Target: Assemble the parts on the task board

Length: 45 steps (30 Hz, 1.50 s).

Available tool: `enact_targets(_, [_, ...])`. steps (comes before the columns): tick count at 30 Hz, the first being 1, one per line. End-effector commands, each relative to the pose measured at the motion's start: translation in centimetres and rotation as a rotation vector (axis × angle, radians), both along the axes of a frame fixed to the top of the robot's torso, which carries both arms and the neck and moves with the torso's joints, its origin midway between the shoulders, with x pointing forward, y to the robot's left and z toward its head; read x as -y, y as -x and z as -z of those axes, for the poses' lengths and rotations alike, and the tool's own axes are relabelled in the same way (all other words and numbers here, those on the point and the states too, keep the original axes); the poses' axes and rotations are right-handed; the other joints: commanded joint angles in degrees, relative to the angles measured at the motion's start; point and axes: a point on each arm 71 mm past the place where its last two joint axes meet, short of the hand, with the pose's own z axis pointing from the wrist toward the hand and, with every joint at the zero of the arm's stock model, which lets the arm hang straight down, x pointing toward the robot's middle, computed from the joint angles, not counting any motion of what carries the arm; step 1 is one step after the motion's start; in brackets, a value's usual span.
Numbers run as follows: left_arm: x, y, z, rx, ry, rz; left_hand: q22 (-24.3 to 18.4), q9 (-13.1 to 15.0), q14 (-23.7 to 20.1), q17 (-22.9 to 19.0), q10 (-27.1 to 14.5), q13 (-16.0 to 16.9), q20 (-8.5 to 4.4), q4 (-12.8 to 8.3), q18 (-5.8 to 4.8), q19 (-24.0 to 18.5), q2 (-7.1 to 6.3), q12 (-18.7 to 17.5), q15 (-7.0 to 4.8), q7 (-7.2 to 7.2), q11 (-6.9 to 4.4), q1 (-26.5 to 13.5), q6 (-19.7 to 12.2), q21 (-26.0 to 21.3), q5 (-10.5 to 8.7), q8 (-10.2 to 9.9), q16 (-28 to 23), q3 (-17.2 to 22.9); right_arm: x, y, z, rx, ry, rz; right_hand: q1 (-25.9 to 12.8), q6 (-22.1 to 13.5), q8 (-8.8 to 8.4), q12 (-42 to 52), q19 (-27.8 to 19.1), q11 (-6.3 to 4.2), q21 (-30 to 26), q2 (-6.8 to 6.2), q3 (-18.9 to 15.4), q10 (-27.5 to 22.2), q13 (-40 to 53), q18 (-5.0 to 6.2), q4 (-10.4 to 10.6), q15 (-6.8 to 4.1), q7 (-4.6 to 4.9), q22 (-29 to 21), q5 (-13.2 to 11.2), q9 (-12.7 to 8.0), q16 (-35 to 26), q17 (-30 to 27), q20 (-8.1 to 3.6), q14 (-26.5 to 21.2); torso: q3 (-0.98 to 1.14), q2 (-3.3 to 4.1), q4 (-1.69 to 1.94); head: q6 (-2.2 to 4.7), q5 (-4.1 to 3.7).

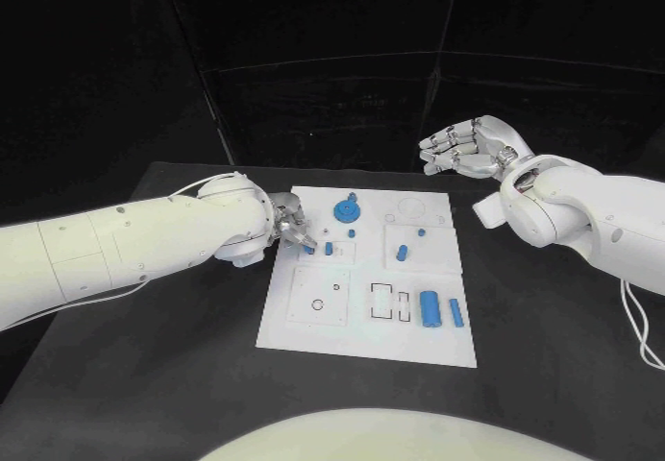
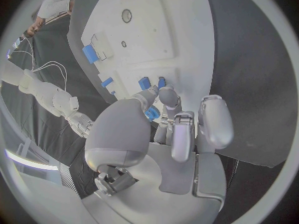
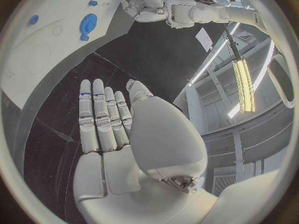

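Surface: black matte table (image 1: pixel 554 327) under a dark backdrop; wide bare margins are seen to the left, right and near side of the plate.
Task board: white rectangular plate (image 1: pixel 416 336) is laid in the middle of the table, slightly skewed, its far edge near the table's far edge.
Parts, far row: blue round gear-like piece (image 1: pixel 348 209) is set near the far-left part of the board, with a small blue peg (image 1: pixel 352 232) just beside it.
Parts, middle: small blue stub (image 1: pixel 404 254) stands right of centre.
Parts, near right: blue cylinder (image 1: pixel 431 307) and slim blue bar (image 1: pixel 455 311) lie side by side, close to the board's right edge but inside it.
Left hand: silver many-fingered left hand (image 1: pixel 291 226) is held over the board's left edge; a small blue block (image 2: pixel 152 113) is pinched between the thumb and fingertips, seen in the left wrist view, other blue pieces lying just beyond it.
Right hand: silver many-fingered right hand (image 1: pixel 467 146) is raised beyond the board's far-right corner, well apart from every part; fingers are extended side by side, nothing held.
Open room: board's near-left area carries no blue piece.
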Motion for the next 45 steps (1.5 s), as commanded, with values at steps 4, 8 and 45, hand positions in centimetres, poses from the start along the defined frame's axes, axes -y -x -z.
enact_targets(4, [-0.05,-0.02,0.23,-0.017,-0.022,0.007,0.05,0.07,5.77,14.75,0.29,-0.01,-0.14,-6.02,-1.09,0.13,0.44,-0.03,-0.38,-0.36,-0.19,0.16,0.1,0.03,0.17,0.18,0.16,6.13,-0.11,0.01,-0.16,0.005,-0.005,-0.01,-0.54,-0.13,0.19,-0.22,0.52,0.11,-0.37,0.15,0.1,0.1,-0.07,0.15,0.37,0.33,0.75,-0.06,0.12,-0.07,-0.15,-0.06,0.02,0.15,0.0,0.02,-0.03,-0.04,-0.04])
enact_targets(8, [0.09,0.04,0.42,-0.022,-0.025,0.012,0.05,0.07,5.77,14.75,0.29,-0.01,-0.14,-6.02,-1.09,0.13,0.44,-0.03,-0.38,-0.36,-0.19,0.16,0.1,0.03,0.17,0.18,0.16,6.13,-0.13,0.01,-0.16,0.005,-0.006,-0.01,-0.54,-0.13,0.19,-0.22,0.52,0.11,-0.37,0.15,0.1,0.1,-0.07,0.15,0.37,0.33,0.75,-0.06,0.12,-0.07,-0.15,-0.06,0.02,0.15,0.01,0.06,-0.03,-0.05,-0.07])
enact_targets(45, [0.56,0.22,1.07,-0.074,-0.033,0.028,0.4,0.5,5.8,14.9,0.65,0.28,-0.29,-2.64,-1.13,0.26,-2.48,0.52,-0.64,-0.95,-0.54,-6.98,1.52,0.14,0.15,1.11,0.25,3.81,-0.07,-0.03,-0.13,0.002,-0.004,-0.01,-0.54,-0.13,0.19,-0.22,0.52,0.11,-0.37,0.15,0.1,0.1,-0.07,0.15,0.37,0.33,0.75,-0.06,0.12,-0.07,-0.15,-0.06,0.02,0.15,0.02,-0.03,0.01,-0.4,-0.05])
